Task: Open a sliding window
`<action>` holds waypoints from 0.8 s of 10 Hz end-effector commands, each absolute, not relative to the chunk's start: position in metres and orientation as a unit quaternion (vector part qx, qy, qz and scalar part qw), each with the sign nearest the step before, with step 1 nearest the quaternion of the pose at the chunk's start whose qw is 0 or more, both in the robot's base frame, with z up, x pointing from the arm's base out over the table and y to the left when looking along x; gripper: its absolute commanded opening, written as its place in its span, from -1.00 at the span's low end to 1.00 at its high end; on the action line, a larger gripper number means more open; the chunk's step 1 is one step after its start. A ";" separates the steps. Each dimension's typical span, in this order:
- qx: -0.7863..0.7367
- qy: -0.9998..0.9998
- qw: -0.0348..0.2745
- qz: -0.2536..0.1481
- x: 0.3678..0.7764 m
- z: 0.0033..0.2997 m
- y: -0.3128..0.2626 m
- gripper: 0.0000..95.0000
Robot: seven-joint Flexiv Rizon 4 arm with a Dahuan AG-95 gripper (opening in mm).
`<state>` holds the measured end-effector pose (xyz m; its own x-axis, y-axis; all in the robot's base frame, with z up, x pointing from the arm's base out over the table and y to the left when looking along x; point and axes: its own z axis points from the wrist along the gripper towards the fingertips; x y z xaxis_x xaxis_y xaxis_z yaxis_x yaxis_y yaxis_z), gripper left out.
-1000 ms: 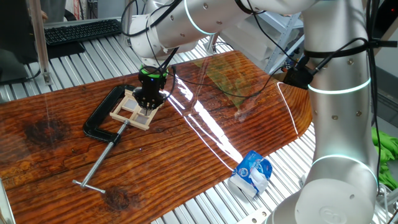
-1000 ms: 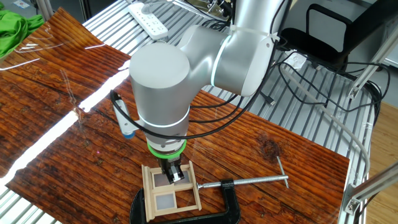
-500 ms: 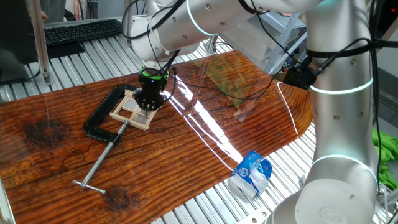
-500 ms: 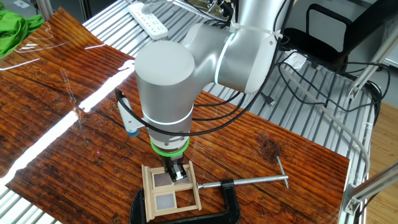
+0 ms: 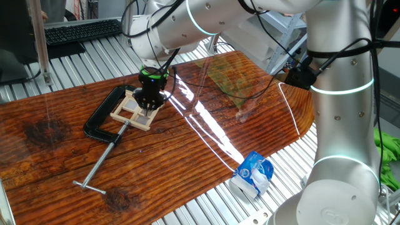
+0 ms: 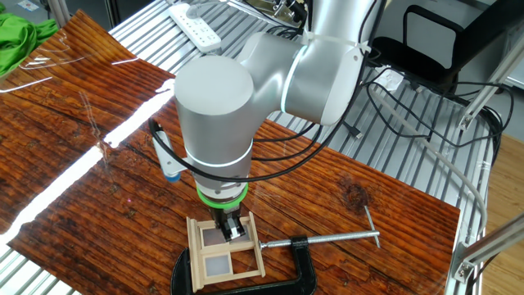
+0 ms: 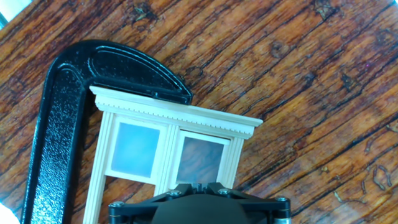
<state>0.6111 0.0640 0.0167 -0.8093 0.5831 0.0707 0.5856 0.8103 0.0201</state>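
Pale unfinished wood: the small rectangular sliding window (image 5: 134, 111) lies flat on the reddish-brown grained wooden board (image 5: 206, 144), held by a black metal C-clamp (image 5: 103, 115).

No writing can be read on the window, clamp or arm; the crumpled blue-and-white packet (image 5: 252, 174) at the board's near edge bears print too small to make out. In the hand view the window's moulded top rail (image 7: 177, 112) runs across, tilted down to the right, beside the clamp's curved back (image 7: 68, 99), and its side rails run down out of frame. The black two-finger gripper (image 6: 230, 230) points straight down onto the window's panes, fingers pressed together, pinching nothing visible. A screw bar with a T-handle (image 6: 344, 238) runs away from the frame.
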 end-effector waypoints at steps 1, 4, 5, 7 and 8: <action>-0.308 -0.951 0.031 -0.021 0.616 0.016 0.064 -1.00; -0.308 -0.951 0.032 -0.021 0.619 0.015 0.064 -1.00; -0.307 -0.951 0.032 -0.021 0.619 0.015 0.064 -1.00; -0.307 -0.951 0.031 -0.021 0.619 0.014 0.064 -1.00; -0.307 -0.951 0.031 -0.021 0.619 0.014 0.064 -1.00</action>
